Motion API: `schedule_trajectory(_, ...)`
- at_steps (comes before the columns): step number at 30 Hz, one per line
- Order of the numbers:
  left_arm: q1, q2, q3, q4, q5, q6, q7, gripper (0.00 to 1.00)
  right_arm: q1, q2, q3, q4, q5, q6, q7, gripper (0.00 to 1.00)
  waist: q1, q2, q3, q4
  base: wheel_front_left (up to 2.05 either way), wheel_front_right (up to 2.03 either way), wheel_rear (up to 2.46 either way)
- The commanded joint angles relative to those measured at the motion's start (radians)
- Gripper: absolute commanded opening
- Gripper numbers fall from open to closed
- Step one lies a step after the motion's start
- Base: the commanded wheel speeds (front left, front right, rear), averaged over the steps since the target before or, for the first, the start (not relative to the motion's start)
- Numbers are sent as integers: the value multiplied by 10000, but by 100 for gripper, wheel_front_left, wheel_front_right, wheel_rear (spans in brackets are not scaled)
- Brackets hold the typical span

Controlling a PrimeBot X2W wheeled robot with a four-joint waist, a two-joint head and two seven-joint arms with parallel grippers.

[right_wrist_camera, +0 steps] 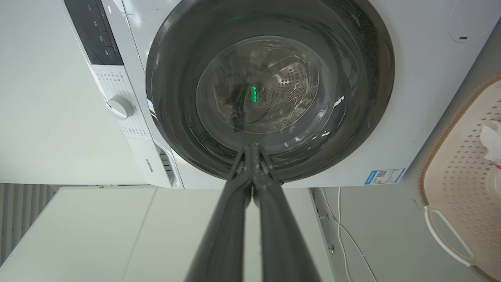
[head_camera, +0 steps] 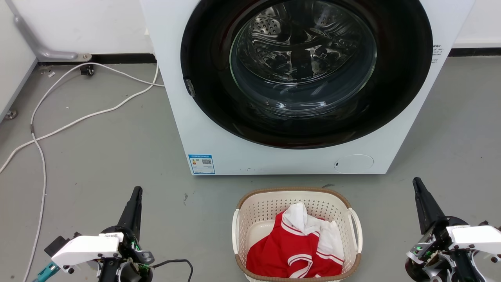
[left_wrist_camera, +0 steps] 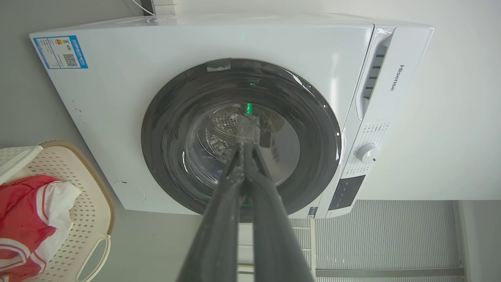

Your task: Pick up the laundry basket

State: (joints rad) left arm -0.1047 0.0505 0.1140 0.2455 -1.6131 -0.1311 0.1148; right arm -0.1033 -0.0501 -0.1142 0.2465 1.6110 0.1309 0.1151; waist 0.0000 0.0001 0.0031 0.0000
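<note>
The laundry basket [head_camera: 266, 207] stands on the grey floor just in front of the washing machine, cream perforated plastic with a brown rim and a white loop handle on each side. A red and white garment [head_camera: 297, 246] lies inside it. The basket also sits at the lower left [left_wrist_camera: 84, 219] in the left wrist view and at the right edge [right_wrist_camera: 458, 184] in the right wrist view. My left gripper [head_camera: 137, 190] is shut, low to the basket's left and well apart from it. Far to the basket's right, my right gripper [head_camera: 415, 181] is shut too. Both hold nothing.
A white front-loading washing machine [head_camera: 203, 129] with a dark round door fills the space straight ahead. White cables [head_camera: 78, 119] trail over the floor at the left, and a black cable [head_camera: 176, 261] lies by my left wrist. Bare floor flanks the basket on both sides.
</note>
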Motion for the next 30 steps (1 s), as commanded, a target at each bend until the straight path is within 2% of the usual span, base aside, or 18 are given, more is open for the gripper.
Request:
schedule_trajectory(1, -81, -7, 16, 3, 0, -26, 17, 0, -100, -1, -2, -35, 40, -3, 11, 0, 0, -1, 0, 0, 0, 0, 0)
schedule_trajectory(20, -81, -7, 16, 3, 0, -26, 17, 0, -100, -1, -2, -36, 40, -3, 10, 0, 0, -1, 0, 0, 0, 0, 0)
schedule_trajectory(21, 143, -25, -24, 179, 3, 6, -16, 100, 135, 13, 18, 197, -8, -2, -10, 100, 0, -1, 1, 0, 0, 0, 0)
schedule_trajectory(26, 214, -26, -5, 31, 303, 4, -264, 100, 186, 14, 47, 200, -275, -2, -259, 100, 0, -1, 7, 3, 0, 0, 0)
schedule_trajectory(30, 240, -24, 62, -151, 877, 4, -464, 100, 173, 12, 19, 103, -925, -2, -461, 100, 0, -1, 16, 7, 0, 0, 0)
